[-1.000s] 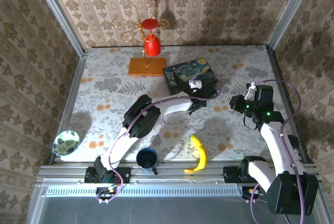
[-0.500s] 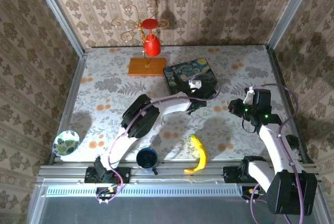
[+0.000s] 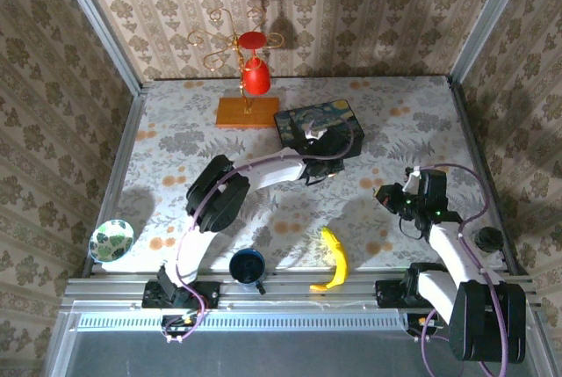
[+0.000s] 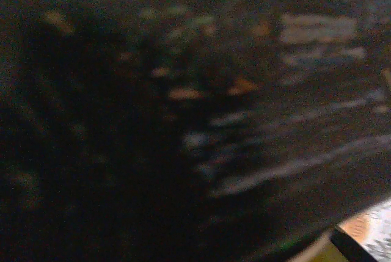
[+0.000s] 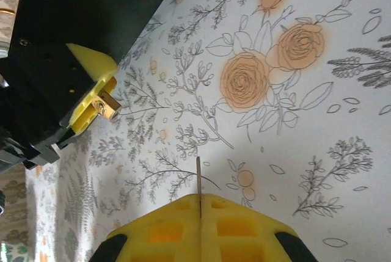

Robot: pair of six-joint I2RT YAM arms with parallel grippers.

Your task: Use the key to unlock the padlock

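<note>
The tiny brass padlock (image 5: 110, 105) sits between the yellow fingers of my left gripper (image 5: 101, 98), which is shut on it just above the floral tablecloth. From above, the left gripper (image 3: 327, 163) is at the near edge of the blue painted-print box (image 3: 303, 120). The left wrist view is dark and blurred. My right gripper (image 5: 200, 200) is shut on the key (image 5: 198, 176), whose thin blade sticks out edge-on. The blade points across the cloth, well short of the padlock. Seen from above, the right gripper (image 3: 385, 194) is to the right of the left one.
A banana (image 3: 334, 258) and a dark blue mug (image 3: 248, 264) lie near the front edge. A patterned bowl (image 3: 111, 239) sits at the left rim. A red cup hangs on a gold stand (image 3: 255, 74) behind the box.
My right arm has drawn back toward the near edge and a little left, carrying the key. The left gripper has risen a little.
</note>
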